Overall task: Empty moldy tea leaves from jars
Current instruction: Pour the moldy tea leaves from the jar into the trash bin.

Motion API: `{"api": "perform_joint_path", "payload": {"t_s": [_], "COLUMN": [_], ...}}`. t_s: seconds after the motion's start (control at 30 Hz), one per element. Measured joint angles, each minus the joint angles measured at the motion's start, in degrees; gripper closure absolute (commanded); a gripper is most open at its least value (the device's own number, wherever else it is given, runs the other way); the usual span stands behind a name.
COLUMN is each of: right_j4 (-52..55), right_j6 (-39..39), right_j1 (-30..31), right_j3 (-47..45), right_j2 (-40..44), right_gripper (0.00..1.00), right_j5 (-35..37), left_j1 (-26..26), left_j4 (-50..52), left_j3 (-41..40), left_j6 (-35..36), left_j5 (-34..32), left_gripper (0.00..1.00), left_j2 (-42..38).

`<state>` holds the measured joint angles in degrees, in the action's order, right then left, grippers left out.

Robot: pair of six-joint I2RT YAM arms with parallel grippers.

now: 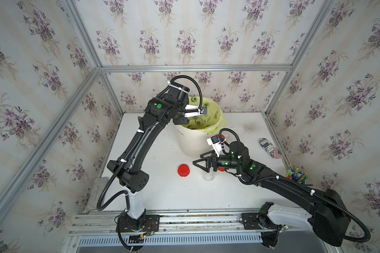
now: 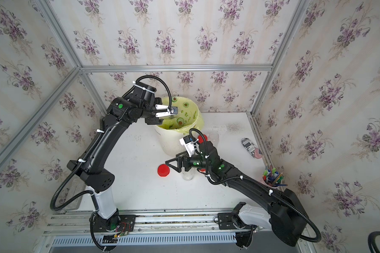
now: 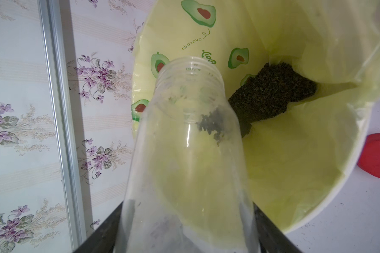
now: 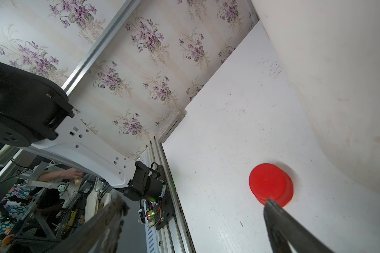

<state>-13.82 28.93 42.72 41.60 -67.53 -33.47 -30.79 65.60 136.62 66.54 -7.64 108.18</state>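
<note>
The left hand [image 3: 189, 230] is closed partway around a clear jar [image 3: 189, 142], tipping it mouth-first over the white bin [image 1: 191, 144]. A dark heap of tea leaves [image 3: 272, 92] lies in the yellow-green liner [image 3: 294, 164] just beyond the mouth, and a small clump clings inside the neck. Over to the right hand [image 1: 196, 159]: fingers spread wide, gripping nothing, hovering above the bench [image 1: 162, 192]. A second jar [image 1: 207, 175] stands upright below its wrist, and a red lid [image 1: 183, 170] lies just below its fingertips. Behind that arm, near the bin, sit a third jar [image 2: 214, 137] and another lid [image 2: 200, 138].
</note>
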Motion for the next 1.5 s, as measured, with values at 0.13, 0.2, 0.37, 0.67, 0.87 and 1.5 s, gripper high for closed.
{"api": "perform_joint_path", "payload": {"t_s": [0.13, 0.2, 0.37, 0.67, 0.87, 1.5], "right_j4": [-0.02, -0.04, 0.31, 0.42, 0.42, 0.52], "right_j6": [0.26, 0.66, 0.68, 0.70, 0.68, 0.68], "right_j1": [0.02, 0.02, 0.02, 0.26, 0.39, 0.83], "right_j3": [-0.02, -0.02, 0.48, 1.01, 1.01, 1.88], "right_j2": [0.11, 0.02, -0.35, -0.87, -0.79, -1.51], "right_gripper": [0.03, 0.03, 0.03, 0.03, 0.03, 0.03], "right_j5": [0.00, 0.00, 0.00, 0.00, 0.00, -0.20], "left_j1": [0.17, 0.17, 0.17, 0.26, -0.04, -1.36], "left_j4": [-0.07, 0.09, 0.92, -0.44, -1.40, 1.36], "left_j3": [-1.51, -2.32, 1.49, -1.99, 0.76, 0.76], "left_j6": [-0.96, -0.98, 0.52, 2.05, 3.91, 4.96], "left_j5": [1.25, 1.46, 0.63, -0.37, -3.23, -8.41], "left_gripper": [0.26, 0.26, 0.26, 0.26, 0.24, 0.27], "left_j2": [-0.98, -0.57, 1.40, -0.07, -0.63, -0.31]}}
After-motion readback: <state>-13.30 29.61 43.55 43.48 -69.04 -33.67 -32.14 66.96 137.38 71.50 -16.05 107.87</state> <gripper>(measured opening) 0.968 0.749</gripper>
